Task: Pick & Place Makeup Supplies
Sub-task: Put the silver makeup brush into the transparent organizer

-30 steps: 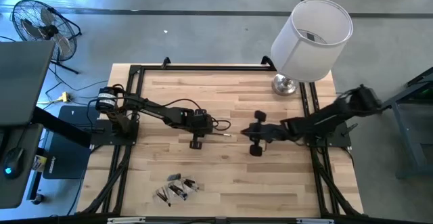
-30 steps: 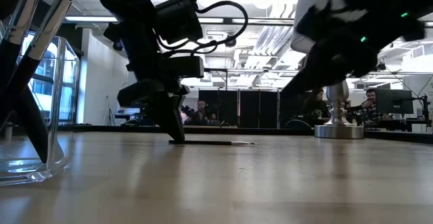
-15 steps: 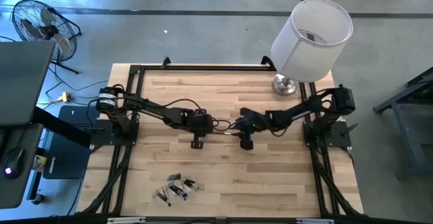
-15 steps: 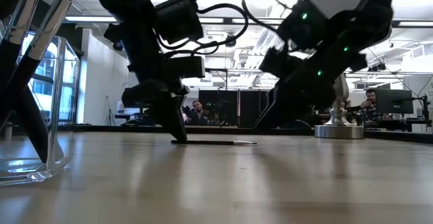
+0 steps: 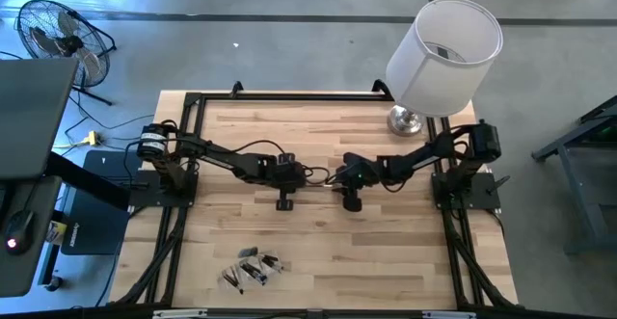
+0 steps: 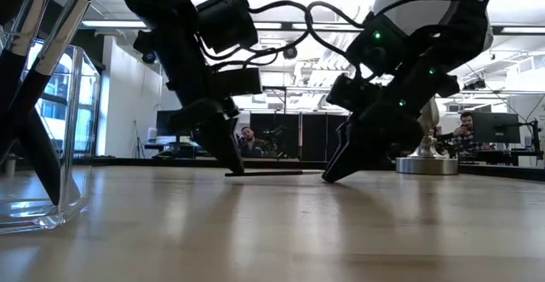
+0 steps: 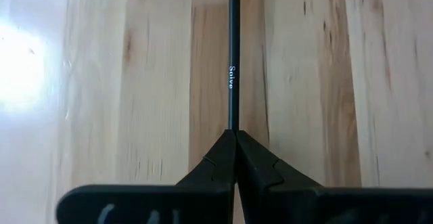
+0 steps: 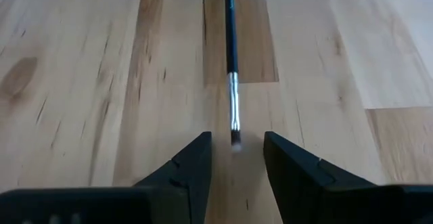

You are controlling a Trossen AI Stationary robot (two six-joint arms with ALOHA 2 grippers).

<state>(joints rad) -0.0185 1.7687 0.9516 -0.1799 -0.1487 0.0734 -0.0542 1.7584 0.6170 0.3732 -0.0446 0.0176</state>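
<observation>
Several brushes [image 5: 316,181], two arms, one lamp [image 5: 442,49], one fan [image 5: 56,32].

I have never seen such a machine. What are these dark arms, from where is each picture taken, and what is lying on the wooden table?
These are two robot arms at a wooden table, each ending in a two-finger gripper. One picture looks straight down from above, one looks level across the table top, and two come from small cameras on the wrists.

The left gripper is shut on the handle end of a thin dark makeup brush near the middle of the table. The right gripper is open, its fingers on either side of the brush's tip, not yet closed.

Near the table's front edge stands a clear holder with more brushes. A lamp with a white shade stands at the far right corner.
</observation>
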